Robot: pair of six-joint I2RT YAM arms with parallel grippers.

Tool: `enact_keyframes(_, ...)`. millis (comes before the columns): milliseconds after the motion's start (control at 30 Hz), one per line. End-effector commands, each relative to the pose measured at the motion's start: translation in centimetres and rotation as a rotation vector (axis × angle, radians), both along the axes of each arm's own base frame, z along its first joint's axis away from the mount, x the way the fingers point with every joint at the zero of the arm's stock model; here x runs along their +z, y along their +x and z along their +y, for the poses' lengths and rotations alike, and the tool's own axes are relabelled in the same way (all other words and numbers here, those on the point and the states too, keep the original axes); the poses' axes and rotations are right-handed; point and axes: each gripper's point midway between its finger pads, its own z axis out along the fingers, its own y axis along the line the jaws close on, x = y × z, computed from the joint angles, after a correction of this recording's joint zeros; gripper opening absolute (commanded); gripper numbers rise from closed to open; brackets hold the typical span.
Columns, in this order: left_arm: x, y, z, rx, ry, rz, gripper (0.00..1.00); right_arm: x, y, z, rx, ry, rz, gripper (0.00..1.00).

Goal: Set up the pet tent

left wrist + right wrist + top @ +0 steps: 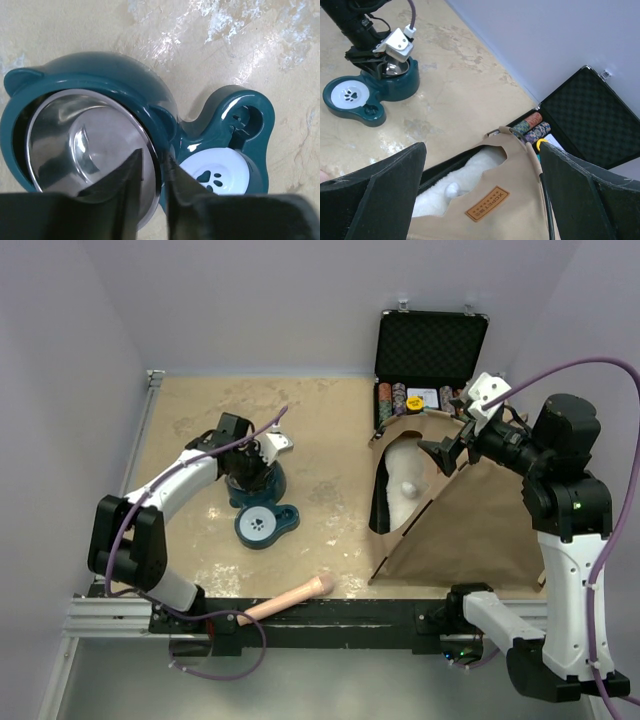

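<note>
Where tent (470, 520) gapes, pillow (408, 490) lies inside.

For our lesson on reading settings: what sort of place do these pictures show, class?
Probably a robot test cell, not a home: two arms bolted to a metal rail, bare walls boxing in the table, and unrelated props, a pet tent, pet bowl and poker-chip case.

You've got tan fabric pet tent (470, 520) right of frame, black hard case (432, 340) above it, round steel bowl (85, 145) in teal stand (286, 516) centre-left.
</note>
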Motion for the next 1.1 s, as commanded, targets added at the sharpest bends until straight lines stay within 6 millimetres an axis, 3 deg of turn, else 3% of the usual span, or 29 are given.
enact_keyframes(0,1.5,0.2,-1.3,-0.013,-0.081,0.044,0.44,0.5,-0.1,-0.3,-0.017,-0.009,-0.020,0.99)
enact_keyframes(67,3.4,0.3,-1.2,-0.051,-0.075,-0.002,0.69,0.4,-0.1,-0.4,-0.024,-0.016,-0.020,0.99)
enact_keyframes(100,4.4,0.4,-1.1,-0.066,-0.068,-0.032,0.73,0.4,-0.2,-0.4,-0.023,-0.018,-0.020,0.98)
enact_keyframes(267,7.5,0.1,-0.2,-0.229,0.027,-0.103,0.73,0.3,-0.4,-0.5,-0.025,-0.019,-0.020,0.98)
enact_keyframes(400,7.9,-0.5,0.1,-0.402,0.123,-0.128,0.75,0.1,-0.5,-0.4,-0.021,-0.014,-0.011,0.99)
enact_keyframes(500,6.9,-1.7,-1.2,-0.541,0.163,-0.143,0.77,-0.1,-0.4,-0.4,-0.021,-0.009,-0.001,0.99)
enact_keyframes(633,5.5,-4.4,-5.4,-0.672,0.155,-0.139,0.76,-0.1,-0.6,-0.5,-0.028,-0.008,-0.001,0.98)
enact_keyframes(767,3.3,-5.7,-7.6,-0.667,0.154,-0.156,0.79,-0.2,-1.1,-0.7,-0.040,-0.008,0.005,0.99)
enact_keyframes(933,-0.5,-5.3,-7.3,-0.630,0.221,-0.154,0.87,-0.5,-1.6,-0.9,-0.052,-0.008,0.011,0.99)
enact_keyframes(1067,-2.1,-3.0,-7.9,-0.563,0.263,-0.227,0.88,-0.7,-1.6,-0.8,-0.052,0.001,0.018,0.98)
